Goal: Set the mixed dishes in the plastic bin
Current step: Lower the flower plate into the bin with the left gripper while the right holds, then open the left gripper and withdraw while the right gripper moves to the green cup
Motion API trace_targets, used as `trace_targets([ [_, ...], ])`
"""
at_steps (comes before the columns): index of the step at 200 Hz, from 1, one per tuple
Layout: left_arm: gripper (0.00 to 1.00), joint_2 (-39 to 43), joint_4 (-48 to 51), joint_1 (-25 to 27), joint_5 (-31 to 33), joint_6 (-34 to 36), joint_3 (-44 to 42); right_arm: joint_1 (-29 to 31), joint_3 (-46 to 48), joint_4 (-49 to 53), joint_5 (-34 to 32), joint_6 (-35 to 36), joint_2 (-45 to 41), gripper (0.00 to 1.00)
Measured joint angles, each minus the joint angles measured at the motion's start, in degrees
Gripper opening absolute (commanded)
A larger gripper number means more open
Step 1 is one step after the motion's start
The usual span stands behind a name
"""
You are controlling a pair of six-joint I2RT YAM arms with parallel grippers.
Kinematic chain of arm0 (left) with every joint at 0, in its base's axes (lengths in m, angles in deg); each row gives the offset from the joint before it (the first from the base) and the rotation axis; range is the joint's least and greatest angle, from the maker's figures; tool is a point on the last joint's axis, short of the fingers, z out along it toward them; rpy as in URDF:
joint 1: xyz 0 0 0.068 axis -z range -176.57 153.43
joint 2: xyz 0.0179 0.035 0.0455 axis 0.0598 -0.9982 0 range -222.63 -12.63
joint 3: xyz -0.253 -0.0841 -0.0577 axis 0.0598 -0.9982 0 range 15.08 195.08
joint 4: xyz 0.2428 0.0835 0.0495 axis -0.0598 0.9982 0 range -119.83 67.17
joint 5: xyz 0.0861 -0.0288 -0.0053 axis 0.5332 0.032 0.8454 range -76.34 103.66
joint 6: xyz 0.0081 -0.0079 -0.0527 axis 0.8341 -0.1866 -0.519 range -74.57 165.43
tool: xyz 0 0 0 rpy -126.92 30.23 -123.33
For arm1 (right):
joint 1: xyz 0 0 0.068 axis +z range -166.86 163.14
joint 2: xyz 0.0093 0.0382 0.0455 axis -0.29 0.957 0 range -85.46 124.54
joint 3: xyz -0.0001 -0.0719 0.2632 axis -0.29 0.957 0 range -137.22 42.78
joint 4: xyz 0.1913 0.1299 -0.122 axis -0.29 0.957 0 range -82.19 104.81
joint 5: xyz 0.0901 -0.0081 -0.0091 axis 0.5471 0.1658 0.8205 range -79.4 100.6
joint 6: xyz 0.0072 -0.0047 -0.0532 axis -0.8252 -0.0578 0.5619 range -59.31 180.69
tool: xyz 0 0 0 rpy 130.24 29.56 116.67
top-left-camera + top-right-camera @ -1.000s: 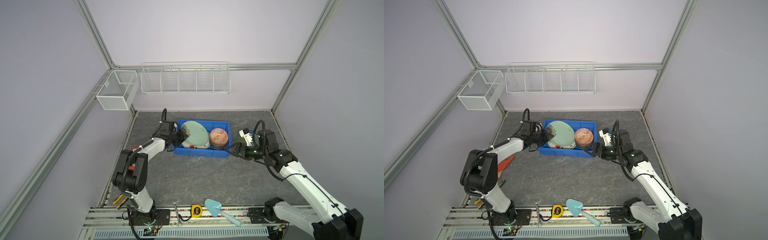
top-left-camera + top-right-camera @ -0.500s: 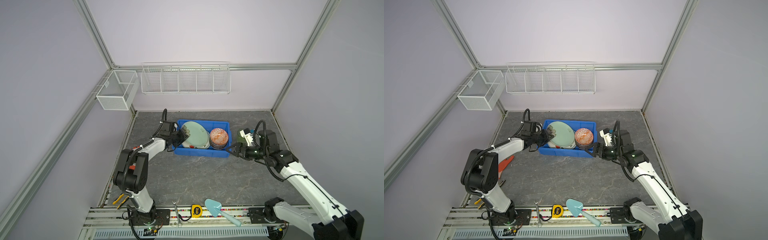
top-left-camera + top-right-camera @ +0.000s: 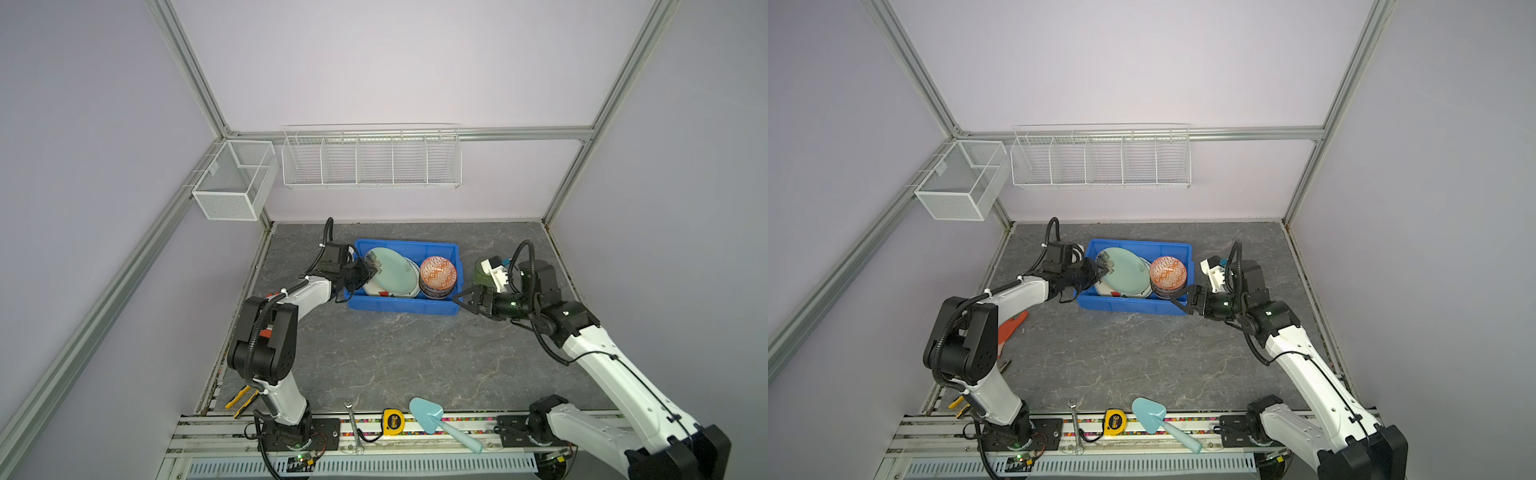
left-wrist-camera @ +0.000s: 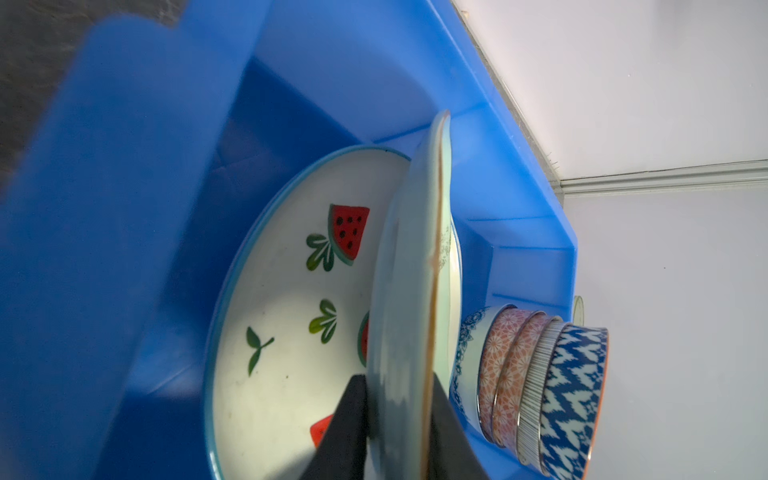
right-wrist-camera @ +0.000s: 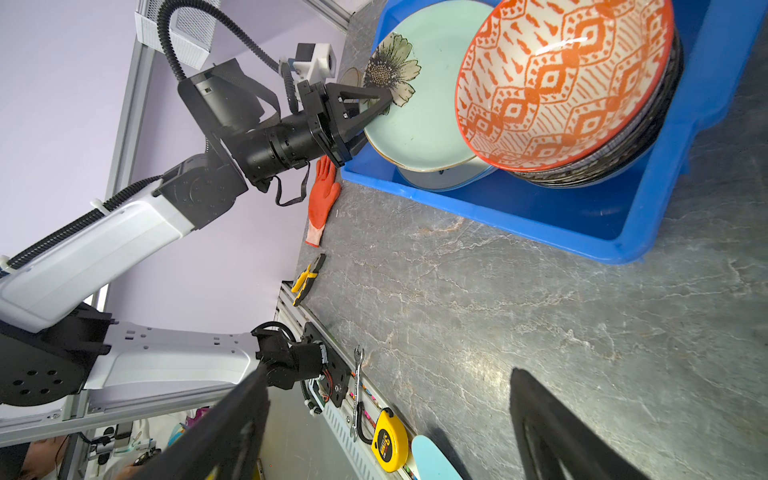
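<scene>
The pale green plate (image 3: 392, 272) leans inside the blue bin (image 3: 399, 308), beside the stacked bowls (image 3: 437, 274). The left tool (image 3: 371, 269) straddles its rim; whether it grips, one cannot tell. The right tool (image 3: 459, 299) stands wide and empty near the bin's corner.

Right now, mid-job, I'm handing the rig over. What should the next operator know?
Left tool: straddles the rim of the green plate inside the bin; cannot tell whether it is clamped.
Right tool: open, empty, by the bin's near right corner.
Done: watermelon plate and bowl stack are in the bin, with the green plate tilted over the watermelon plate.
Left: let the green plate settle, withdraw the left tool, then load the green cup standing outside, right of the bin.
</scene>
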Motion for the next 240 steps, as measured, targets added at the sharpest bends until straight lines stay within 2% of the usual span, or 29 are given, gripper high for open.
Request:
trace_targets([
  [40, 0.30, 0.0, 0.0, 0.0, 0.3, 0.3, 0.0, 0.0, 0.0, 0.0, 0.0, 0.0, -0.1, 0.92],
  [107, 0.44, 0.0, 1.8, 0.2, 2.5, 2.4, 0.0, 0.0, 0.0, 0.0, 0.0, 0.0, -0.4, 0.91],
  [222, 0.53, 0.1, 11.7, 3.6, 11.2, 8.2, 2.7, 0.0, 0.0, 0.1, 0.0, 0.0, -0.4, 0.91],
  [240, 0.59, 0.1, 13.7, 4.5, 13.2, 9.4, 4.0, 0.0, 0.0, 0.8, -0.3, 0.1, -0.3, 0.91],
])
